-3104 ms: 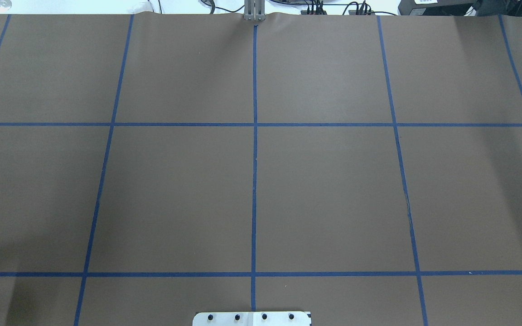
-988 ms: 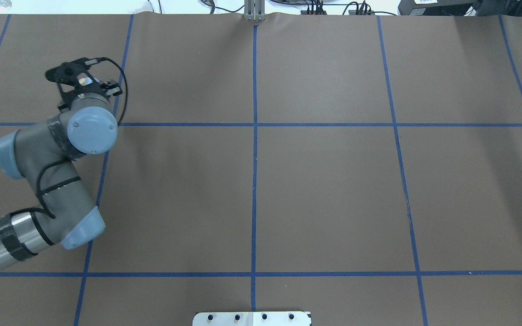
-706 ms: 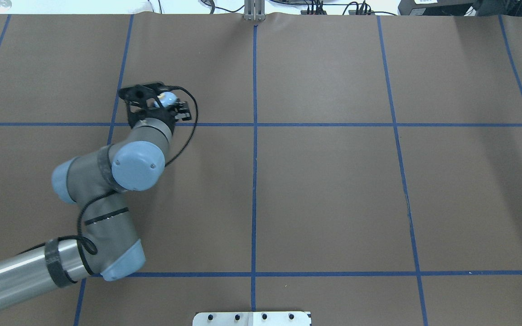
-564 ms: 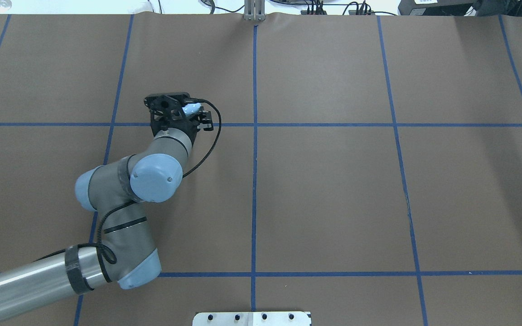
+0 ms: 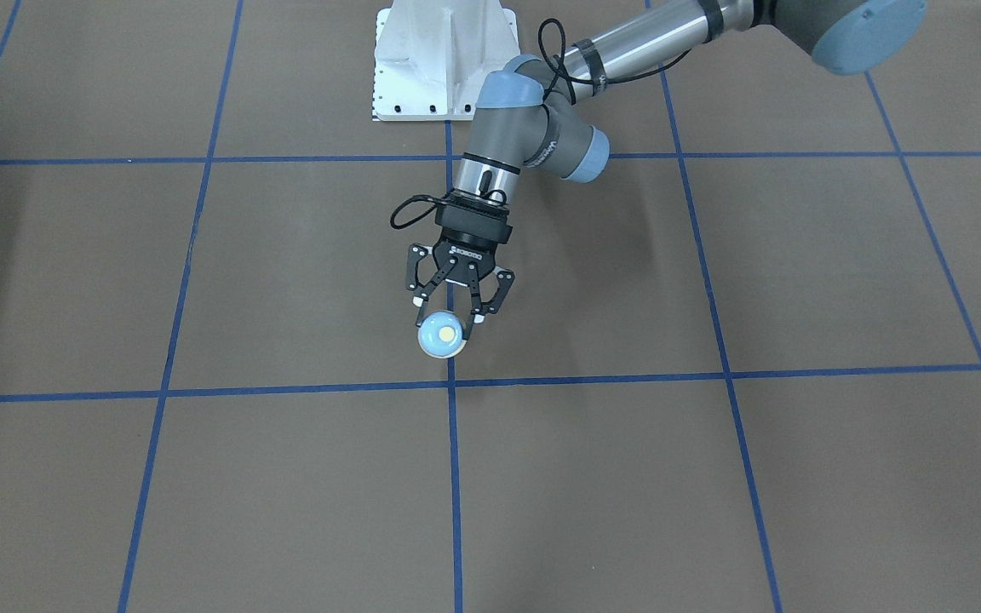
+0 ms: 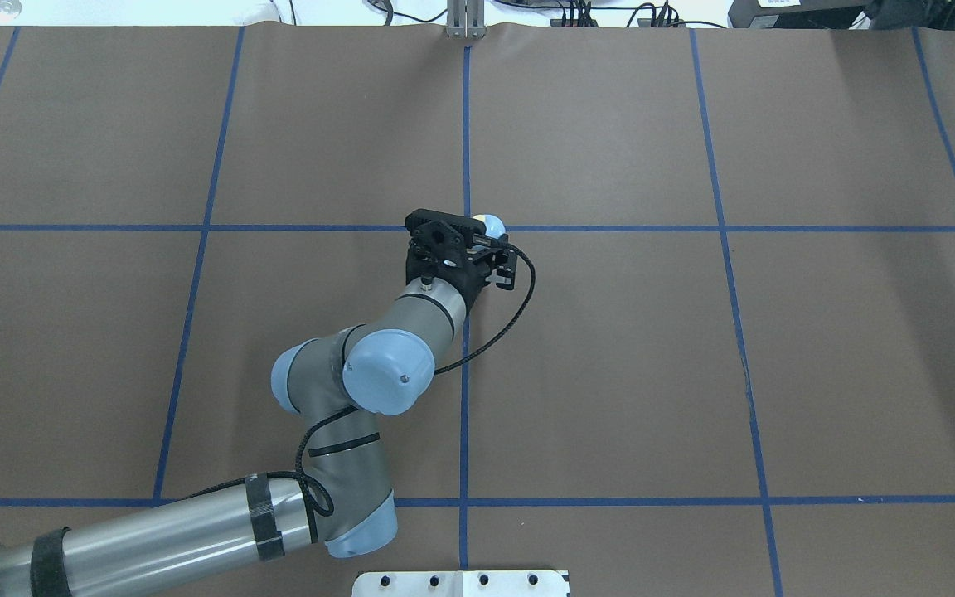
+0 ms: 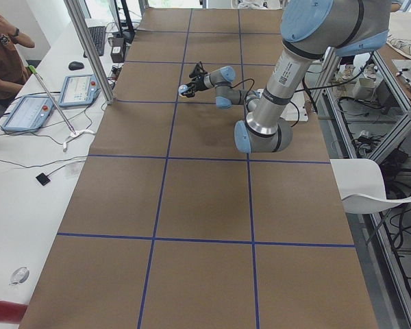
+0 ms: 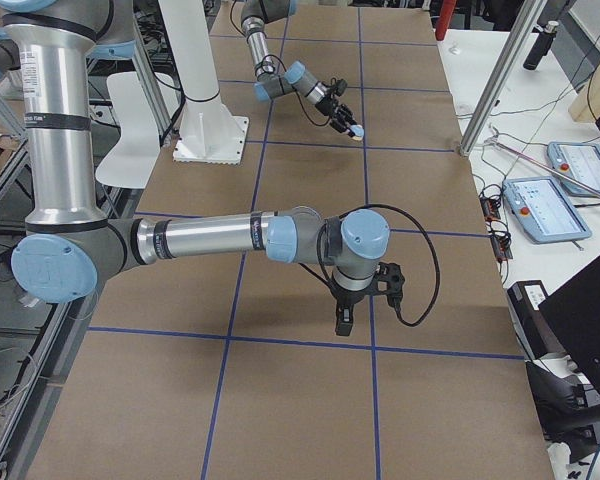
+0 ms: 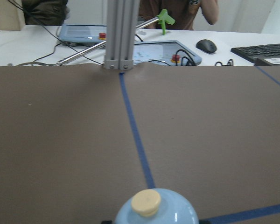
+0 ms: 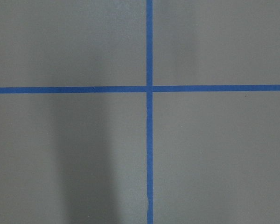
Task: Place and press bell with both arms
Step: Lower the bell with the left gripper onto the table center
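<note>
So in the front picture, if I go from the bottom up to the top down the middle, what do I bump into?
blue tape line → bell → left gripper pinching it → left arm → white pedestal base

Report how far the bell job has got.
Done: the left pincer grips the bell. In hand: it holds it by the middle tape crossing; the bell is clear of the table. Left: release it, then press its button; the right arm is far off.
</note>
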